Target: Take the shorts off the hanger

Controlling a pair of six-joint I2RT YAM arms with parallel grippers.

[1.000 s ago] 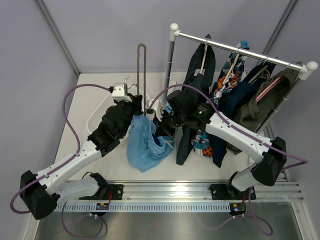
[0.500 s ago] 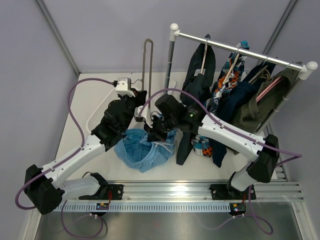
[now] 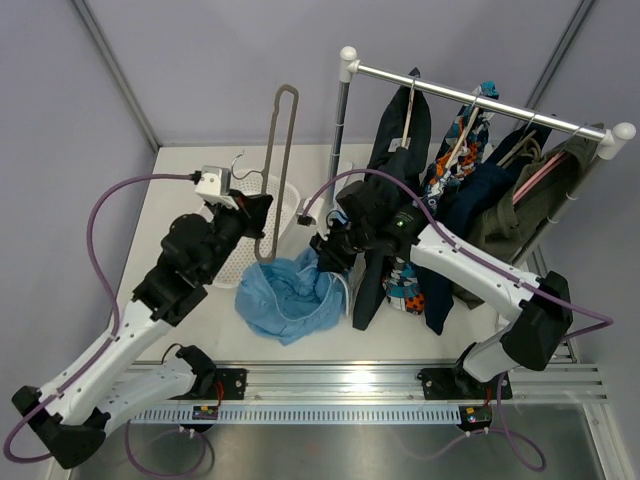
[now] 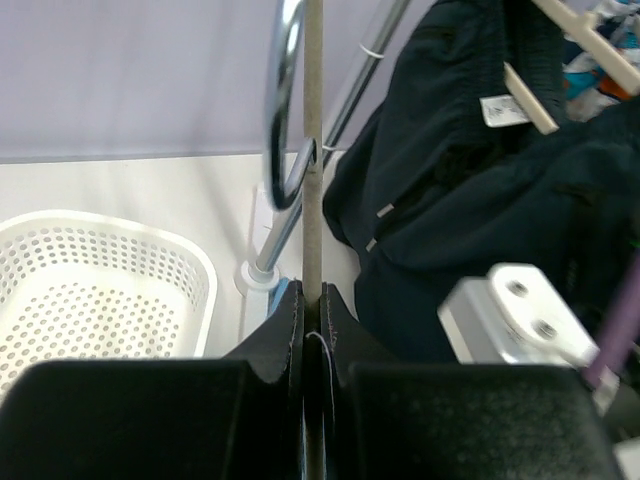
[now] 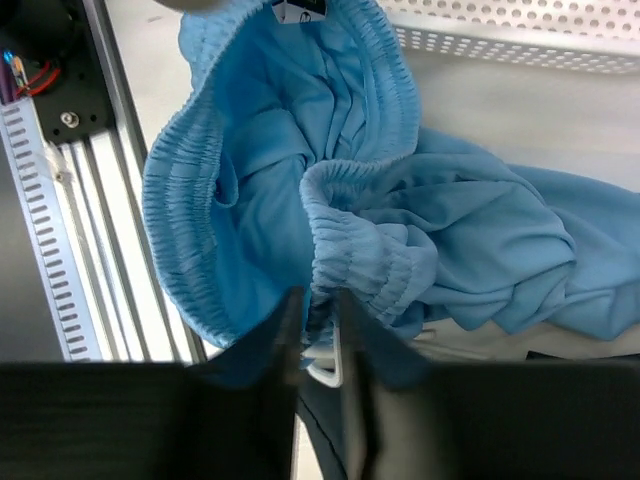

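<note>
Now the hanger (image 4: 312,120) stands upright in the left hand, bare. A second ago the light blue shorts (image 3: 285,300) hung from it; half a second ago they were sagging under it. At this moment they lie in a loose heap on the worktop (image 3: 330,345), low in the centre of the top view and just right of the white basket (image 4: 110,290). Nothing of the blue cloth reaches the hanger any longer, so for this pair the removal looks done. What seems left is to let go of the cloth and set the hanger down.

The left hand (image 4: 312,300) is pressed together on the hanger's thin straight rod, low in the centre of its wrist view, with the metal hook curving above it.

The right hand (image 5: 318,330) sits over the right edge of the heap. Its fingers are nearly together, pinching a fold of the gathered waistband (image 5: 350,250), and a loop of white drawstring (image 5: 325,375) shows just below them.

The dark navy shorts (image 4: 470,190) hang on the rail (image 3: 480,98) at the upper right, untouched on their own hanger.
</note>
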